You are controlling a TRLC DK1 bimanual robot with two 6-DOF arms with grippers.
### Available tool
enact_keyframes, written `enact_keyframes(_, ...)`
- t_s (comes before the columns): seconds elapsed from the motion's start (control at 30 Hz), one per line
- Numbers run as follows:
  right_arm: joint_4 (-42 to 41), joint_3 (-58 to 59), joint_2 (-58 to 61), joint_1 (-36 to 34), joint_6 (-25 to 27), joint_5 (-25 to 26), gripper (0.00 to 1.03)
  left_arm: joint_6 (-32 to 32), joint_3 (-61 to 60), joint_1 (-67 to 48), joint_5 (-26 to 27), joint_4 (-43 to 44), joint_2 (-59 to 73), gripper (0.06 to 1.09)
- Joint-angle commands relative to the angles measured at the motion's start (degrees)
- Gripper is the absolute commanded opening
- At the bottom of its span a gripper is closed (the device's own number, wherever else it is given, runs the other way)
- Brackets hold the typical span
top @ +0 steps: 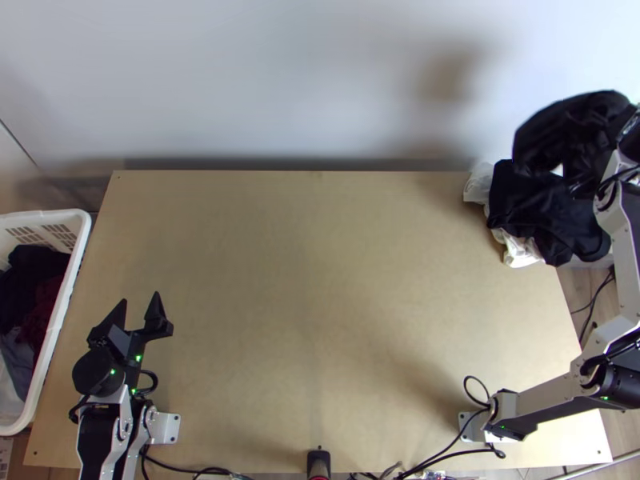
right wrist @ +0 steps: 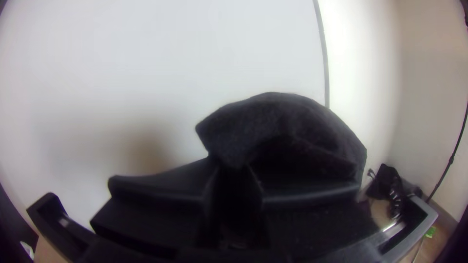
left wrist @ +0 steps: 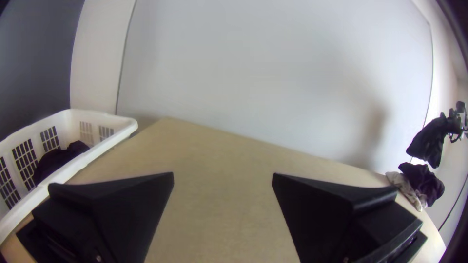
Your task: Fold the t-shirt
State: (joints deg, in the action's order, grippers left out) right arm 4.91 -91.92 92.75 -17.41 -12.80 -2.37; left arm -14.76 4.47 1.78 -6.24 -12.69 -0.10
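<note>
T-shirt (top: 564, 132), we judge, hangs clamped below our right claw (right wrist: 235, 168), over dark clothes (top: 532, 210), likely for stacking there; our left claw (left wrist: 223, 174), unneeded, has fingers apart.

Bright, diffuse light on my wooden table (top: 312, 280). Soft shadows on the white wall panel (top: 264, 72), w/ one darker patch R of centre in top view. My wrist views: straight edges bow, corners dark.

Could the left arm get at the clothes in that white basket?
Probably yes: its gripper is open and empty near the basket, with only bare table between; it would just have to clear the rim to reach the clothes.
</note>
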Motion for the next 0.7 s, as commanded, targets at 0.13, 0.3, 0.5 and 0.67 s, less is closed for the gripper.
enact_keyframes(0.13,-0.6,16.6,-4.0,-1.8,7.9,-0.1,0.03,0.0,0.0,0.0,-0.2,0.0,0.0,1.04)
enact_keyframes(0.3,-2.0,25.6,-6.4,-1.4,8.6,-0.3,0.03,0.0,0.0,0.1,-0.2,0.0,0.0,1.04)
enact_keyframes(0.5,-15.3,36.0,-6.5,-2.2,11.7,-0.3,0.03,0.0,0.0,0.1,-0.2,0.0,0.0,1.04)
enact_keyframes(0.67,-19.5,38.9,-2.9,-5.3,13.1,-0.3,0.03,0.0,0.0,0.1,-0.2,0.0,0.0,1.04)
